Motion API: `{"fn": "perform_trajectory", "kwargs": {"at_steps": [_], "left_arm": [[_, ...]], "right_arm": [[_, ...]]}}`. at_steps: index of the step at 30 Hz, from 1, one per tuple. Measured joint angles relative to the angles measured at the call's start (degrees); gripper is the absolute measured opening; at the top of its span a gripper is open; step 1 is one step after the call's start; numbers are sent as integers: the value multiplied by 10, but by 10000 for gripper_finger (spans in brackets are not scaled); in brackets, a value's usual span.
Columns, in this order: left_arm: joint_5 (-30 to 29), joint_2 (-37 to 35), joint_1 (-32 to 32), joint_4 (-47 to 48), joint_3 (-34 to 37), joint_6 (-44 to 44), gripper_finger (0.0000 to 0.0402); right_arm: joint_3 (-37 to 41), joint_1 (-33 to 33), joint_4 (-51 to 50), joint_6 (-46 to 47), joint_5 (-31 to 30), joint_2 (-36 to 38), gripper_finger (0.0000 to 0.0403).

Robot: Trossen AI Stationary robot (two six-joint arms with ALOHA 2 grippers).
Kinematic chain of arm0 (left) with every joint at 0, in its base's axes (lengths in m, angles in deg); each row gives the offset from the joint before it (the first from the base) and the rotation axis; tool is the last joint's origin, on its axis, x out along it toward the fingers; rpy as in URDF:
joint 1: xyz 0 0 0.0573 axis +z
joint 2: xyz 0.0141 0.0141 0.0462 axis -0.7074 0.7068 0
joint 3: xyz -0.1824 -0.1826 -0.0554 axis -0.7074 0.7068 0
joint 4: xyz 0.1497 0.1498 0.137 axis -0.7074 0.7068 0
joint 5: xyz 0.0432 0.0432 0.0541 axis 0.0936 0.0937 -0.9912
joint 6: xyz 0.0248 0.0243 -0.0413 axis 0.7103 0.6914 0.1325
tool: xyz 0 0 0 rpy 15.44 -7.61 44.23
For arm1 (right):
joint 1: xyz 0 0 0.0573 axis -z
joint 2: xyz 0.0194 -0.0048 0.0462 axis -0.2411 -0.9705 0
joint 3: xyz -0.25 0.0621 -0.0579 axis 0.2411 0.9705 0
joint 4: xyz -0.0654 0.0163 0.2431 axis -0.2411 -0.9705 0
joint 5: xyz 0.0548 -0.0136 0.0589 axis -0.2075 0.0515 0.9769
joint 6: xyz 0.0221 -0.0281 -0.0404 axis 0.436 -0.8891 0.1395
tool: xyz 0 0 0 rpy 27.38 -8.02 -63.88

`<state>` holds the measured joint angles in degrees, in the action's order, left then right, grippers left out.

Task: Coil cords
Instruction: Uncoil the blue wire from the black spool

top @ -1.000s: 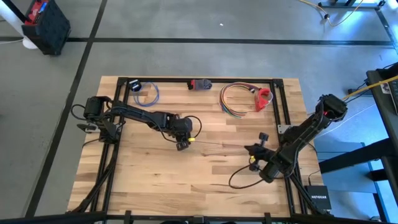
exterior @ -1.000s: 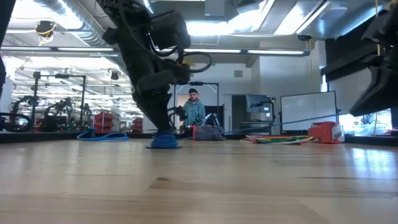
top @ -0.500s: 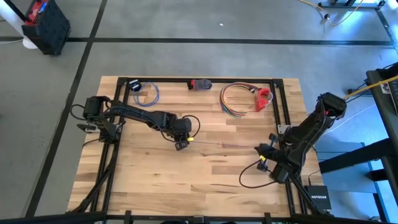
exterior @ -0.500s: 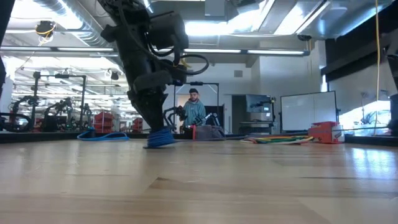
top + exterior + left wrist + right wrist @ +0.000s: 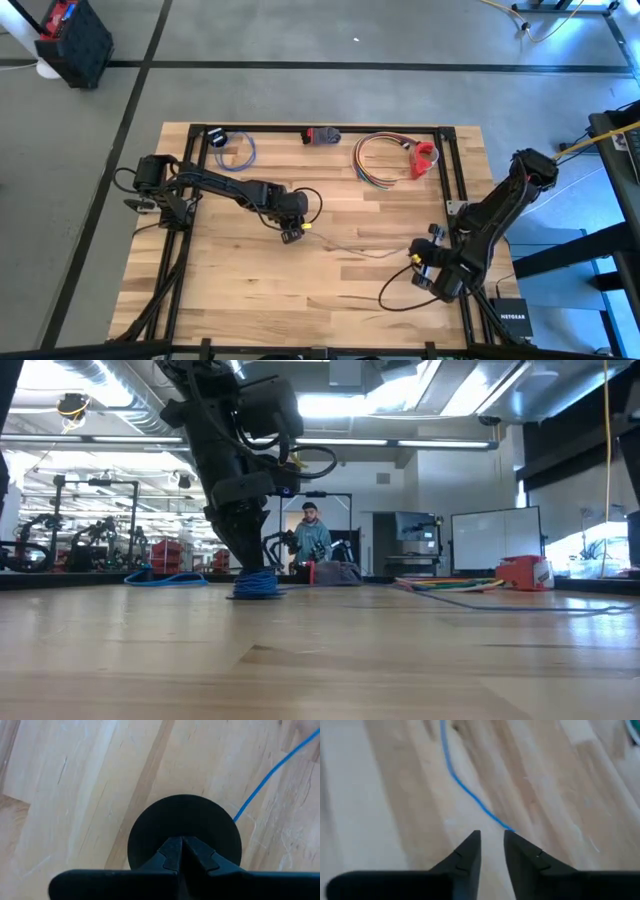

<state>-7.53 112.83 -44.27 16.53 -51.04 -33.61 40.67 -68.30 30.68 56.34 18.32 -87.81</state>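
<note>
Since 1 second ago we see the right gripper (image 5: 428, 268) pulled back toward the table's right edge, and the thin wire (image 5: 345, 249), then stretched straight between the 2 arms, now lies slack in a shallow wave on the boards. In the right wrist view its 2 dark fingers (image 5: 470, 851) have come apart into a narrow gap, with the wire (image 5: 470, 795) running up to that gap; we cannot tell whether it touches them. The left gripper (image 5: 292, 232) has barely moved, still near the table's middle, its fingers (image 5: 172, 852) pressed together over the black round disc (image 5: 185, 827), pinching it at its middle. The table (image 5: 240, 290) is pale butcher-block wood, planked and matte, framed by black rails. Along the far edge lie a small blue coil (image 5: 240, 152), a dark red-and-black object (image 5: 321, 136) and a multicoloured cable loop (image 5: 380, 160) with a red part. In the low view a person (image 5: 312, 540) stands in the room behind. The near half of the table is bare wood but for the wire and the arms, well apart from those far-edge items.
</note>
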Motion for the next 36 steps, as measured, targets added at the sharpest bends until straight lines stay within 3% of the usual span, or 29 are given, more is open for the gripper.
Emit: {"fn": "perform_trajectory", "kwargs": {"at_steps": [5, 8, 11, 14, 20, 27, 36], "left_arm": [[0, 0, 0, -9, 0, 1, 4], [0, 0, 0, -14, 0, 5, 4], [0, 0, 0, -15, 0, 5, 4], [0, 0, 0, -17, 0, 5, 4], [-1, 0, 0, -22, 0, 12, 4], [-1, 0, 0, -39, 0, 18, 4], [-1, 0, 0, -41, 0, 20, 4]], "right_arm": [[-59, 55, 17, -109, 11, 0, 125], [-72, 99, 70, -204, -29, 0, 146], [-61, 158, 187, -309, -65, -7, 160], [-40, 224, 325, -423, -59, -36, 165], [-29, 334, 616, -614, 56, -148, 165], [-30, 418, 820, -633, 140, -305, 166], [-75, 447, 832, -612, 182, -378, 166]]}}
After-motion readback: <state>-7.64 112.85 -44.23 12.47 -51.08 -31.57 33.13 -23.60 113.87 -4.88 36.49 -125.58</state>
